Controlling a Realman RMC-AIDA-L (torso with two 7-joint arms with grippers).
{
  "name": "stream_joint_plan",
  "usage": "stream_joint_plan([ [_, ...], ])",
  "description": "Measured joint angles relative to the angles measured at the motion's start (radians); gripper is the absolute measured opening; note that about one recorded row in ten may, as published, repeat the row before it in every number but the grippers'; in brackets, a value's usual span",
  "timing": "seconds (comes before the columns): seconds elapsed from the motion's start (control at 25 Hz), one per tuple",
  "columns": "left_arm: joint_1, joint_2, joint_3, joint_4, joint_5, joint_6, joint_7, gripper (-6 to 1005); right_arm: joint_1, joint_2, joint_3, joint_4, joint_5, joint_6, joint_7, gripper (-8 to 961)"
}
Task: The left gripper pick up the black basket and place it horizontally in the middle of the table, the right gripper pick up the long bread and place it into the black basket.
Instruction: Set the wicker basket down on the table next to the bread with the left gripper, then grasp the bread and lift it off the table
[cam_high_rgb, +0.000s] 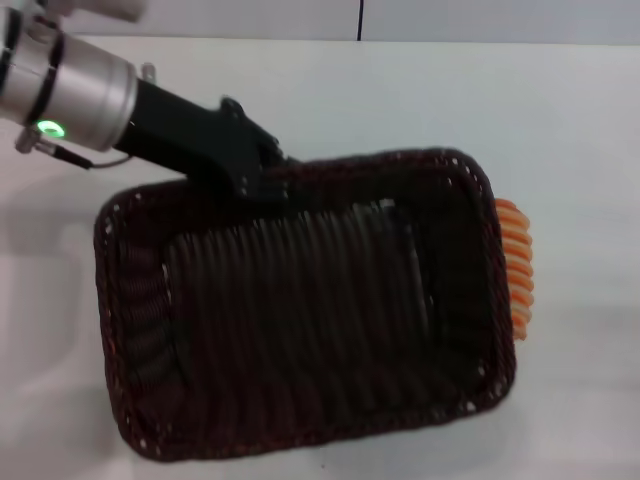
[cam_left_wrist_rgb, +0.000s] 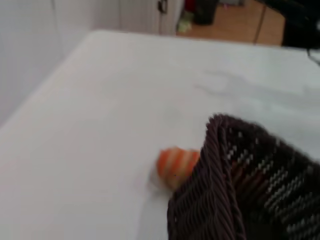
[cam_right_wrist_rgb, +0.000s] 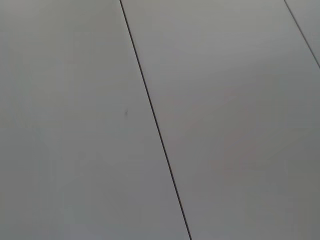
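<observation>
The black basket is large, dark woven wicker, and fills the middle of the head view over the white table. It looks lifted and tilted. My left gripper, on the green-lit silver arm, is shut on the basket's far rim. The long bread lies on the table just past the basket's right end, mostly hidden behind the rim. In the left wrist view the bread shows beside the basket's corner. My right gripper is out of view.
The table's far edge runs along the top of the head view, with a wall behind. The right wrist view shows only a plain grey panelled surface with a dark seam.
</observation>
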Motion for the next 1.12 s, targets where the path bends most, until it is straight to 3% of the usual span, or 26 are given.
stream_joint_plan([
  [0.16, -0.002, -0.003, 0.052, 0.002, 0.02, 0.022, 0.0, 204, 0.0, 0.0, -0.001, 0.0, 0.0, 0.0, 0.0, 795],
  [0.4, -0.025, -0.004, 0.063, 0.006, 0.019, 0.059, 0.018, 366, 0.002, 0.0, -0.002, 0.0, 0.0, 0.002, 0.0, 792],
  [0.56, -0.03, -0.004, 0.061, 0.003, 0.017, 0.061, 0.023, 556, 0.005, -0.001, -0.01, 0.001, 0.0, 0.002, 0.0, 790],
  [0.76, -0.009, -0.012, 0.081, -0.11, -0.024, 0.277, 0.039, 706, 0.008, 0.0, -0.013, -0.001, 0.0, 0.009, 0.0, 788],
  [0.84, 0.031, -0.015, 0.127, -0.174, -0.034, 0.452, 0.042, 757, 0.009, 0.0, -0.013, -0.001, 0.0, 0.01, 0.0, 787],
  [0.96, 0.12, -0.016, 0.254, -0.259, -0.049, 0.823, 0.043, 757, 0.01, 0.0, -0.013, -0.002, 0.0, 0.011, 0.0, 785],
  [1.0, 0.186, -0.014, 0.377, -0.283, -0.044, 1.114, 0.05, 757, 0.01, 0.0, -0.016, -0.002, 0.0, 0.012, 0.0, 785],
  [1.04, 0.186, -0.014, 0.377, -0.283, -0.044, 1.114, 0.05, 757, 0.01, 0.0, -0.016, -0.002, 0.0, 0.012, 0.0, 784],
  [1.08, 0.219, -0.013, 0.458, -0.285, -0.03, 1.285, 0.059, 756, 0.01, 0.0, -0.02, -0.002, 0.0, 0.012, 0.0, 784],
  [1.12, 0.258, -0.014, 0.572, -0.266, 0.003, 1.556, 0.075, 756, 0.01, 0.0, -0.026, -0.002, 0.0, 0.012, 0.0, 783],
])
